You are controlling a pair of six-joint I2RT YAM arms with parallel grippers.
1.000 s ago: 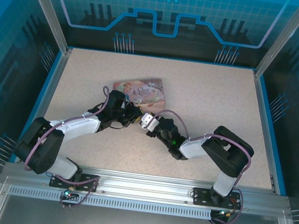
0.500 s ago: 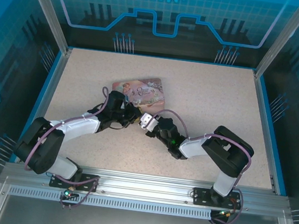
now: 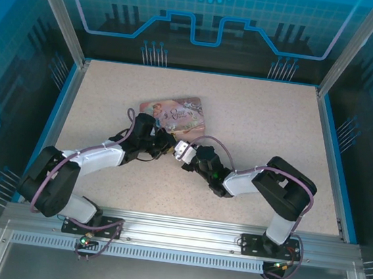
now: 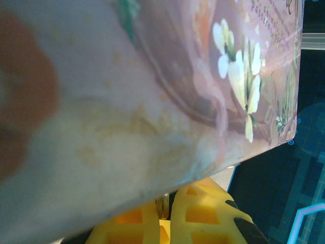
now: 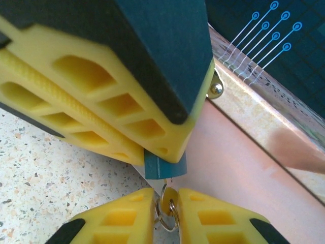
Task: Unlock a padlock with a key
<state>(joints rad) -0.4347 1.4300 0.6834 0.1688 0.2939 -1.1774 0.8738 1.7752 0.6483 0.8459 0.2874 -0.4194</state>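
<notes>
At the near long edge of the tin (image 3: 176,113), both grippers meet tip to tip.

- Left gripper (image 4: 165,216): jaws closed on the padlock (image 5: 163,166). Its teal body protrudes from the fingertips, just beside the tin wall.
- Right gripper (image 5: 165,204): jaws nearly closed, pinching the key (image 5: 167,198), with the key ring hanging between the fingers.
- The key tip touches the padlock's underside. Insertion depth cannot be determined.

Status, as judged:

- 2 steps appear complete: padlock secured, and key secured and presented to the lock.
- 3 steps remain: seat the key fully, rotate it, free the shackle.

The shackle is hidden inside the left fingers, so its condition cannot be told.
</notes>
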